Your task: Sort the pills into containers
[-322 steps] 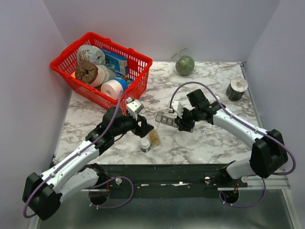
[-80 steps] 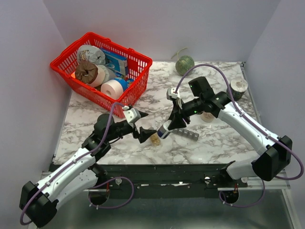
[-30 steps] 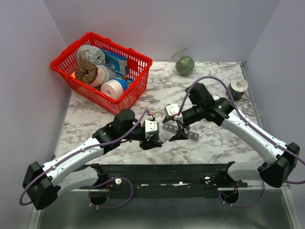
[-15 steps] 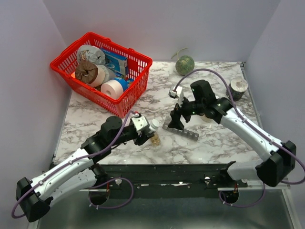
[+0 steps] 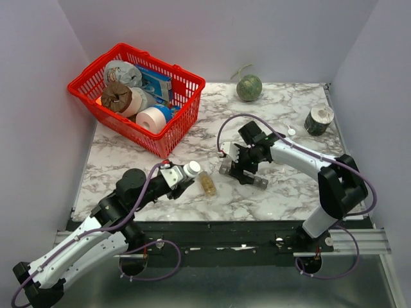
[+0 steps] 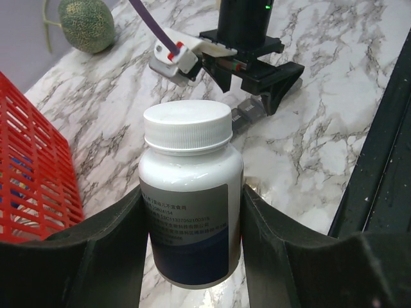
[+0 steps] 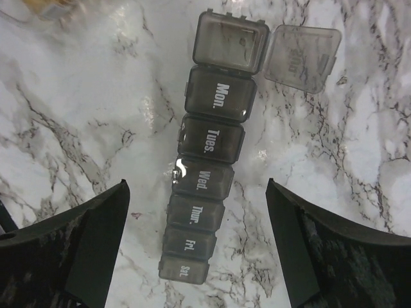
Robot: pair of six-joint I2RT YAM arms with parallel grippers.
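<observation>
The pills show as tan pieces inside a small clear vial (image 5: pixel 207 185) lying on the marble. Just left of it my left gripper (image 5: pixel 184 174) is shut on a white-capped bottle (image 6: pixel 188 160) with a dark blue label, held upright off the table. The containers (image 7: pixel 207 173), a dark-grey strip of day-marked compartments, lie flat under my right gripper (image 7: pixel 196 185). That gripper is open, with a finger on either side of the strip and touching nothing. The strip's end compartment (image 7: pixel 230 40) stands open with its lid (image 7: pixel 302 58) folded aside. In the top view the strip (image 5: pixel 258 181) shows partly under the right gripper (image 5: pixel 243 168).
A red wire basket (image 5: pixel 182 109) holding rolls and packets stands at the back left. A green melon-like ball (image 5: pixel 249 88) sits at the back, a small dark roll (image 5: pixel 318 119) at the right edge, and a small white cap (image 5: pixel 292 132) near it.
My left arm has drawn back toward the near left with the bottle. My right gripper has settled lower over the strip and its jaws have spread wider.
</observation>
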